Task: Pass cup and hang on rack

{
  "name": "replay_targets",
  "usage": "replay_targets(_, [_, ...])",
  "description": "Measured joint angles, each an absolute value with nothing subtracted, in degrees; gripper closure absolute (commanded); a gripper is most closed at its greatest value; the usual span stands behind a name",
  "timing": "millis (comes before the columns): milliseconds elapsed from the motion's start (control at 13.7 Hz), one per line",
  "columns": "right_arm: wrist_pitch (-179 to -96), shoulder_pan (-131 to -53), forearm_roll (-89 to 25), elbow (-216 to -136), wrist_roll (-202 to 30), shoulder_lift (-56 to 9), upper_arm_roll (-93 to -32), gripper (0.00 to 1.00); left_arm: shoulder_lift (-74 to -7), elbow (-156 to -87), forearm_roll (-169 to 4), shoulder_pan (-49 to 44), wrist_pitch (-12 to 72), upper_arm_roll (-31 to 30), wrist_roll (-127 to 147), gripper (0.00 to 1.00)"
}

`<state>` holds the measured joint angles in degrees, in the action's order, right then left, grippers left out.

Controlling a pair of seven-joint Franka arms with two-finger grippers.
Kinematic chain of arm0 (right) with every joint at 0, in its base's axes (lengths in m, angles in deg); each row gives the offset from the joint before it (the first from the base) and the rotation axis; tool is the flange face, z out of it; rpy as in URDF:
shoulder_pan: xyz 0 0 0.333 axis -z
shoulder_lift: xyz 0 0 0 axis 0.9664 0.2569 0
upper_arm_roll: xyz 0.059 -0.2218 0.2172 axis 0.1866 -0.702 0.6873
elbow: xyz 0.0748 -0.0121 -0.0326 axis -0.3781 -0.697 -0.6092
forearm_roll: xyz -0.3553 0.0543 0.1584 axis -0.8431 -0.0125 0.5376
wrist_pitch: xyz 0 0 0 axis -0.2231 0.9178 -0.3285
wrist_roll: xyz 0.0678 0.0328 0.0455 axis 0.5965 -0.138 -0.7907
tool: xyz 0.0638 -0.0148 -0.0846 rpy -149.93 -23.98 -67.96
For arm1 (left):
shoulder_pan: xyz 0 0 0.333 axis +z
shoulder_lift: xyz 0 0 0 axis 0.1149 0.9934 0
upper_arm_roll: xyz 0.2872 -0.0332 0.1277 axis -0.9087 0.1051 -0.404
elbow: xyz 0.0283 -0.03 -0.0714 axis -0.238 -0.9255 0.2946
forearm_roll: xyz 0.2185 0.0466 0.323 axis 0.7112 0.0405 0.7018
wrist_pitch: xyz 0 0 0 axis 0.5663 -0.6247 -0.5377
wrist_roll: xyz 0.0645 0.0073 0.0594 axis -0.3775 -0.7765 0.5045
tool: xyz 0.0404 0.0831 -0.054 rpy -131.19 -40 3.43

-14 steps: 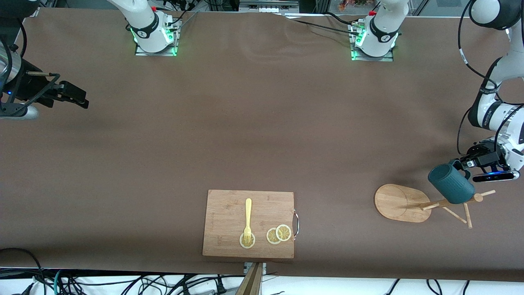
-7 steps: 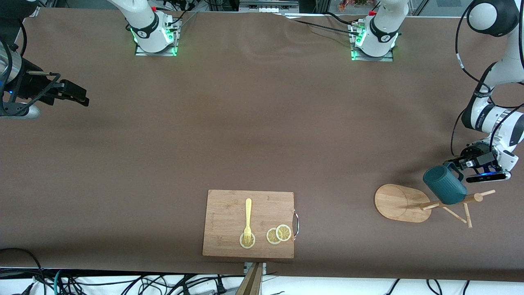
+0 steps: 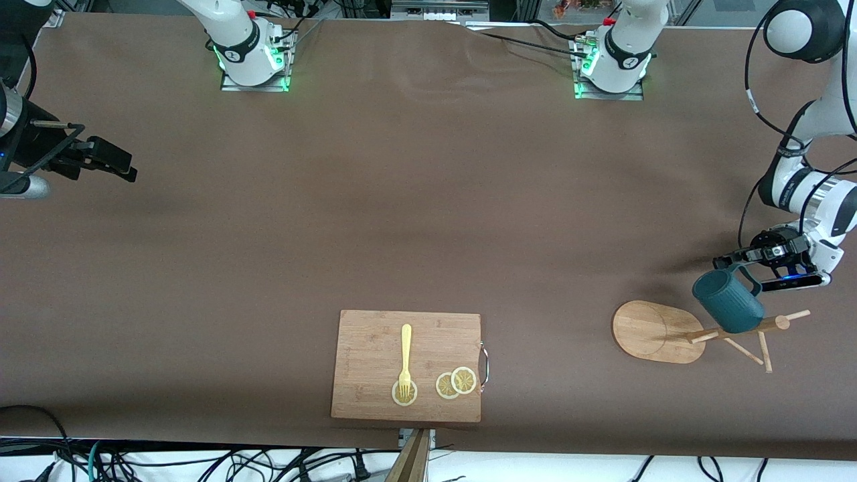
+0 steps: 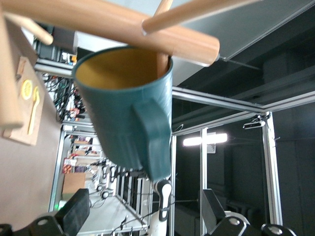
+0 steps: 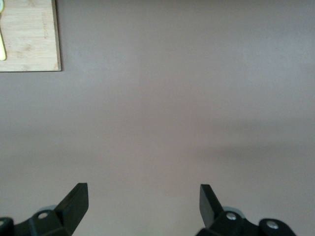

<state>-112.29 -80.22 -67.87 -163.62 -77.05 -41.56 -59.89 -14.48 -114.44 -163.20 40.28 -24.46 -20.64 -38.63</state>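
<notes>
Cup hung on the rack, left gripper letting go

The ribbed teal cup hangs on a peg of the pale wooden rack near the left arm's end of the table. The left gripper stands spread beside the handle, gripping nothing (the peg runs inside the tan interior). Next, I judge, a straight retreat without nudging the cup. The right gripper waits wide and empty at the right arm's end.
</notes>
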Motion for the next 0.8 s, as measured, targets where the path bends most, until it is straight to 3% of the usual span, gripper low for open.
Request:
replay_targets(512, [-114.89,-80.56,-70.47,-163.91,-80.11,-41.51,-58.90,0.00,-16.73,-113.01,-144.42,40.63,-33.90,-22.55,-38.64,0.00])
replay_targets(804, [-114.93,-80.56,-70.47,-163.92,-80.19,-41.51,-58.89,0.00,-21.79,-107.62,-131.51,40.55,-34.51,-22.11,-38.31,0.00])
